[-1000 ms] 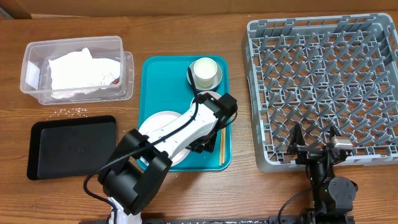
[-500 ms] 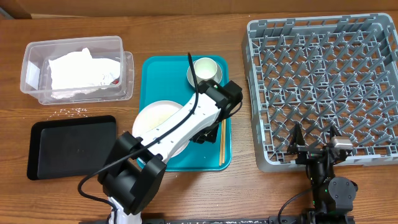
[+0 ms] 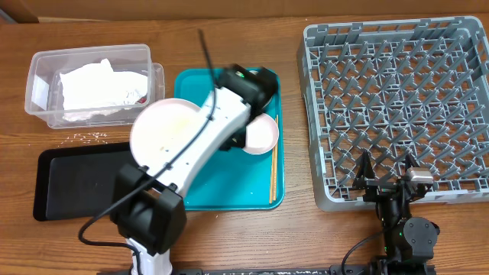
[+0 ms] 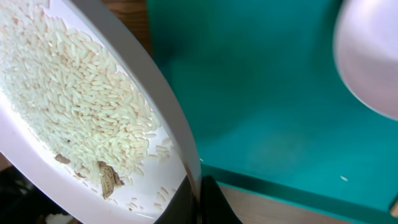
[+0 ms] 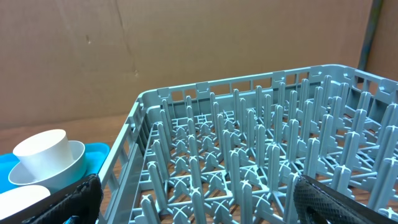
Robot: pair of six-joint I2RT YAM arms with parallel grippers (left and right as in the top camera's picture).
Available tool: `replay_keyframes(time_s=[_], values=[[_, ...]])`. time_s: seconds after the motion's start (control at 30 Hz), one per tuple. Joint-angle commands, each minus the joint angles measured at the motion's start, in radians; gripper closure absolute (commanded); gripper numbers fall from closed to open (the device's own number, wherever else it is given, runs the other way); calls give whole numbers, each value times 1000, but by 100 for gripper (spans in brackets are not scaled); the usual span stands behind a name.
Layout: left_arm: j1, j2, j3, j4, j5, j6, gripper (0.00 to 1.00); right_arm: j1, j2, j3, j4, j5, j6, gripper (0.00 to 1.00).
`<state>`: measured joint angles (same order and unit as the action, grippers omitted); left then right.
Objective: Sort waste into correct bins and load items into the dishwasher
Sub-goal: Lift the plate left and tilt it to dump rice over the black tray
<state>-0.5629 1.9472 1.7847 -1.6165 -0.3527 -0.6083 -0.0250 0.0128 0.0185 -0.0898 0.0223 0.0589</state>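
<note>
- Over the wooden table (image 3: 306, 237), the white plate (image 3: 164, 130) hung lifted above the left edge of the teal tray (image 3: 229, 191), just short of the black tray (image 3: 84, 179). You had it where tipping could begin, not where it should end.
- Its rice (image 4: 68, 106) lay in a loose heap with a few brown scraps. Only the plate's shallow curve held it, so you needed a slow carry and a level wrist until the plate stood fully over the black tray.
- The left gripper (image 4: 200, 200) was pinched tight on the plate's rim, a thin edge hold. By the look of it, a sudden roll could have twisted the plate in that pinch.
- You did best to tip low and gradually toward the black tray's middle, since stray grains (image 3: 88, 137) lay on the wood just beside it.
- The clear tub (image 3: 46, 84) held the napkin (image 3: 95, 92), so the rice likely did not belong there.
- On the teal tray lay the bowl (image 3: 260, 136) and the chopsticks (image 3: 272, 176).
- Farther right, the right gripper (image 3: 388, 174) sat spread wide and empty at the near edge of the dish rack (image 3: 397, 99), well clear of your path.
</note>
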Motion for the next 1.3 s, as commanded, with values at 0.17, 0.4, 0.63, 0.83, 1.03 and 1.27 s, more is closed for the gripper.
replay_keyframes(time_s=[0.17,0.4,0.63,0.83,1.03,1.27], values=[[211,-45,32,-7,23,-23,96,-3,-10,-10,6,-5,-4,0],[387,-66,32,11,137,26,96,-3,-10,-10,6,-5,-4,0],[529,-79,32,43,297,131,96,-3,-10,-10,6,-5,-4,0],[626,-84,32,43,353,164,96,-3,-10,-10,6,-5,-4,0],[701,-85,32,62,478,229,96,-3,-10,-10,6,-5,-4,0],[760,-85,32,65,500,247,96,-3,-10,-10,6,-5,-4,0]])
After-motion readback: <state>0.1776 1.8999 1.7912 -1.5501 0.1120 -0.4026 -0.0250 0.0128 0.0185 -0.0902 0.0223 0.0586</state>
